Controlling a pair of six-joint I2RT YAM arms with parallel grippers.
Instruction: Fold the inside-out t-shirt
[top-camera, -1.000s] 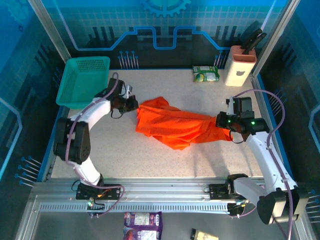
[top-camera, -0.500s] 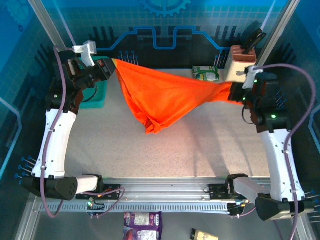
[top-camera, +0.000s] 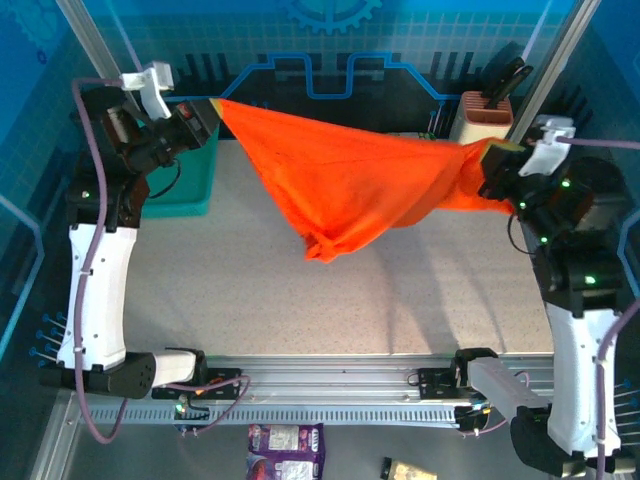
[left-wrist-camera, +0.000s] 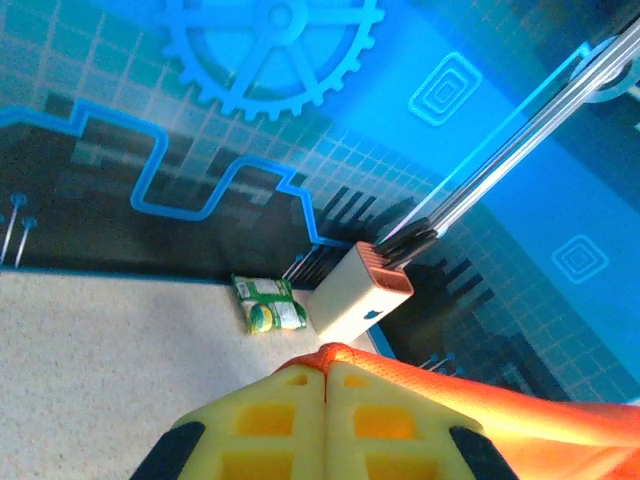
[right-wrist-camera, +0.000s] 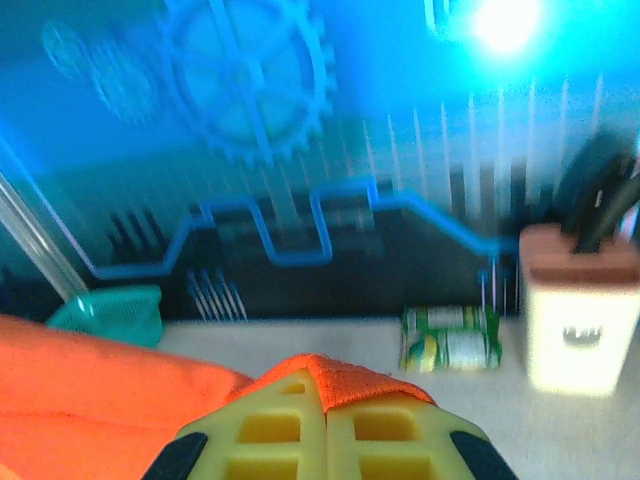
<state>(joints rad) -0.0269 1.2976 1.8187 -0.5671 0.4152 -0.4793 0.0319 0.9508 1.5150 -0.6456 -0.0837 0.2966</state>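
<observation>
The bright orange t-shirt (top-camera: 350, 185) hangs in the air, stretched between both arms, its lowest bunch drooping toward the table at the centre. My left gripper (top-camera: 212, 108) is raised at the back left and is shut on one end of the shirt. In the left wrist view my left gripper (left-wrist-camera: 327, 375) has yellow fingers (left-wrist-camera: 270, 420) pressed together with the t-shirt (left-wrist-camera: 500, 405) running off to the right. My right gripper (top-camera: 490, 160) is raised at the right, shut on the other end. In the right wrist view my right gripper (right-wrist-camera: 325, 390) pinches the t-shirt (right-wrist-camera: 100, 385).
A teal mesh basket (top-camera: 195, 175) stands at the back left, partly behind my left arm. A beige knife block (top-camera: 482, 118) sits at the back right, with a green packet (left-wrist-camera: 268, 305) on the table beside it. Blue enclosure walls surround the speckled table (top-camera: 300, 300).
Both arms have lifted the shirt off the table and pulled it taut. Since half a second ago the left gripper rose slightly and the right moved higher and outward.
</observation>
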